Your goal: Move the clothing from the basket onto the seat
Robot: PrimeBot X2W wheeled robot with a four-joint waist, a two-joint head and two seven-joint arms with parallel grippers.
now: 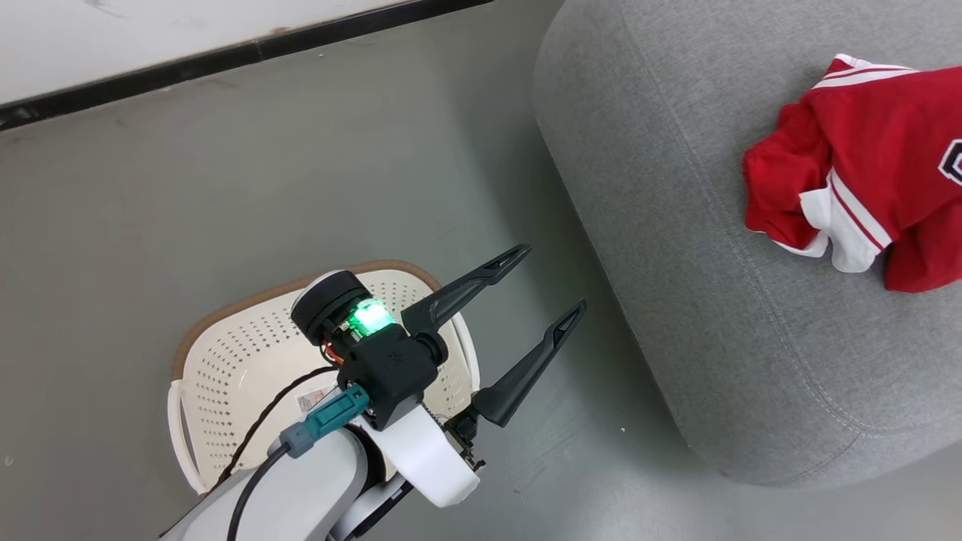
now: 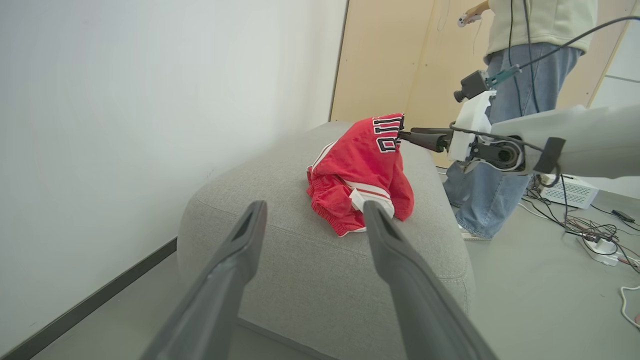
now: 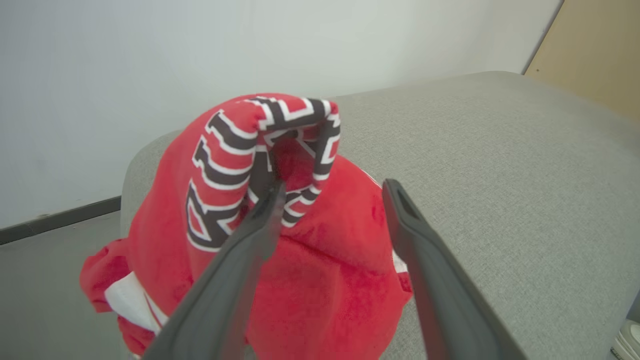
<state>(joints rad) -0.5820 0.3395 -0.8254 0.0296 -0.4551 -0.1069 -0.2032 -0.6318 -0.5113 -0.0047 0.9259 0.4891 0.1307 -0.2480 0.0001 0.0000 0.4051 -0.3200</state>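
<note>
The clothing (image 1: 864,150) lies heaped on the seat (image 1: 676,263), on the side far from the basket (image 1: 233,361). The head view's right edge cuts the heap off, so its full extent cannot be made out. A raised fold with black-and-white lettering stands at the top of the heap, and the letters are too creased to read.

The right gripper (image 3: 334,187) is over the seat at that fold, its fingers spread wide. One fingertip sits against the fold and the other is clear of the cloth, with nothing pinched between them. Whether the fold hangs on that fingertip cannot be told.

The left gripper (image 1: 550,279) hovers beside the seat, above the basket's seat-side rim, its fingers wide, empty and pointing at the seat. The basket stands on the floor near the seat. The left arm hides much of its inside, including most of a label (image 1: 310,400) on its bottom.

A person (image 2: 500,190) stands behind the seat, cut off above the chest, with a small controller in one hand.
</note>
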